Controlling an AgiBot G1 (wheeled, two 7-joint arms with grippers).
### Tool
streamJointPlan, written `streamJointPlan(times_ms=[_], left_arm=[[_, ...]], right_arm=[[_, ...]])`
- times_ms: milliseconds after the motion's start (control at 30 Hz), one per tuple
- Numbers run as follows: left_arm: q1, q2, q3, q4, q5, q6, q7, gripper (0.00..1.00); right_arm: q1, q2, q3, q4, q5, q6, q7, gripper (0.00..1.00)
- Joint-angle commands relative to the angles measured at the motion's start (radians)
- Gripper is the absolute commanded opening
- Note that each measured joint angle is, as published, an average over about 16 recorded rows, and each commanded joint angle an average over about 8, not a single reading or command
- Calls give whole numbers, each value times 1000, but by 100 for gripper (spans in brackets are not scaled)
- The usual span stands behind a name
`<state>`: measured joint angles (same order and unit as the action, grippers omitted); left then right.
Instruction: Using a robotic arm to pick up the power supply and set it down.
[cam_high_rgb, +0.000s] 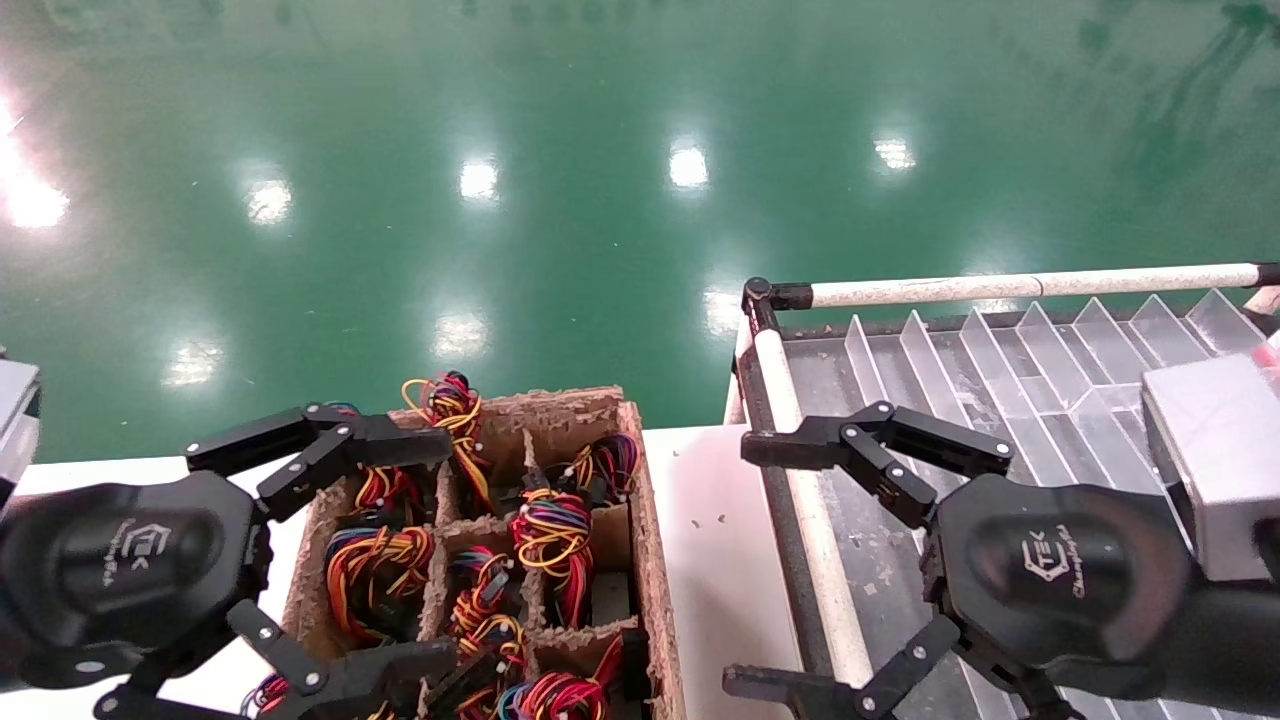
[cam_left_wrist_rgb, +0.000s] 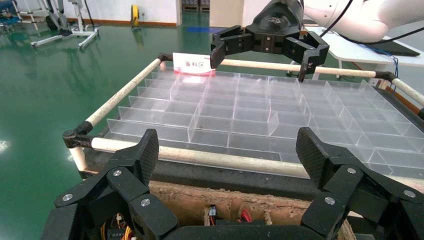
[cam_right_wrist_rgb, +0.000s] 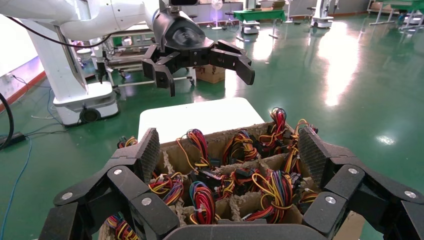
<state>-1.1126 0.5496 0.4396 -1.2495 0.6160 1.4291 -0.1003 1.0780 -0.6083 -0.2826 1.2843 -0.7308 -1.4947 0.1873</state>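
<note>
Power supplies (cam_high_rgb: 545, 535) with coloured wire bundles sit in the compartments of a cardboard box (cam_high_rgb: 655, 560) on a white table (cam_high_rgb: 715, 560) — none held. Left gripper (cam_high_rgb: 420, 550) hovers spread above the box; right gripper (cam_high_rgb: 750, 565) hovers spread over the clear divider tray (cam_high_rgb: 1010, 360) — both empty

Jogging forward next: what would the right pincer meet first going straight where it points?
The open right pincer would likely pass over the cardboard box and meet the left pincer first; it hangs beyond, higher. Depth unclear.
</note>
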Motion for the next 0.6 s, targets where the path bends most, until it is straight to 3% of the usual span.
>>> streamJointPlan(times_ms=[33, 333, 367, 600], left_arm=[[0, 0, 0, 0, 0, 0, 0, 100], [0, 0, 0, 0, 0, 0, 0, 100], [0, 0, 0, 0, 0, 0, 0, 93], [0, 0, 0, 0, 0, 0, 0, 5]], right_arm=[[0, 0, 0, 0, 0, 0, 0, 100], [0, 0, 0, 0, 0, 0, 0, 100], [0, 0, 0, 0, 0, 0, 0, 100], [0, 0, 0, 0, 0, 0, 0, 100]])
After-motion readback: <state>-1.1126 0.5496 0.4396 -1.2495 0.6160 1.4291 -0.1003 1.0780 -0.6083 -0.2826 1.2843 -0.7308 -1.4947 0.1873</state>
